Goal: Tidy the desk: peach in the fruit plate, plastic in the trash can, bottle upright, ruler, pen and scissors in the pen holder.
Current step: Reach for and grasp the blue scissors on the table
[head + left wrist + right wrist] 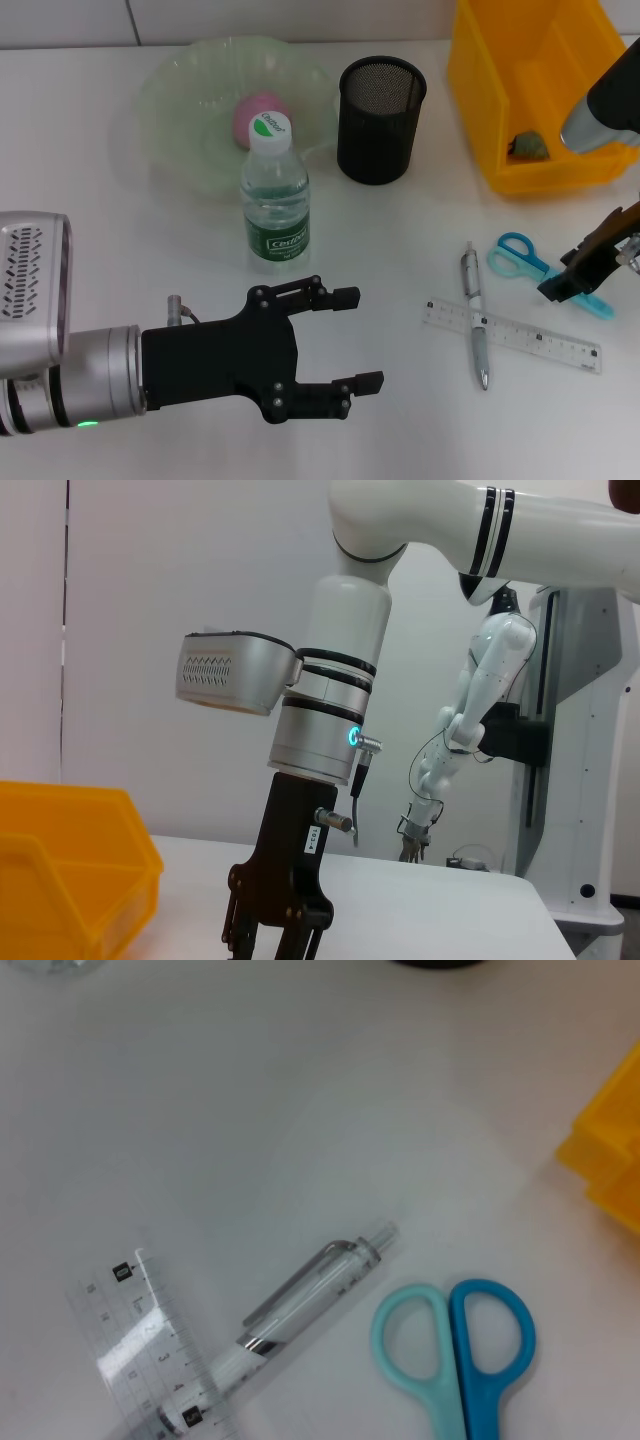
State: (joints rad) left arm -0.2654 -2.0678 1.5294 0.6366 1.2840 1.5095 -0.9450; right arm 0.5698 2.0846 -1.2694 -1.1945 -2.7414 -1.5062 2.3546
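My left tool (pixel 350 338) is hovering spread open beside the upright bottle (pixel 274 195). Right tool (pixel 568 283) is sitting over the scissors (pixel 530 264), partly open. Pen (pixel 475 313) is lying crosswise on the ruler (pixel 510 333) on the white counter (pixel 120 260).

A pink peach (pixel 262 115) lies in the pale green translucent fruit plate (pixel 180 90) at about eleven o'clock on the white surface (pixel 400 240). A clear bottle (pixel 274 195) with a white cap and green label stands upright just at the plate's six o'clock edge. The black mesh pen holder (pixel 381 118) stands at the plate's three o'clock. The yellow trash can (pixel 520 110) sits at one o'clock with crumpled plastic (pixel 528 147) inside. At four o'clock, a clear pen (pixel 475 315) lies across the transparent ruler (pixel 511 334); blue scissors (pixel 523 258) lie closed beside them.
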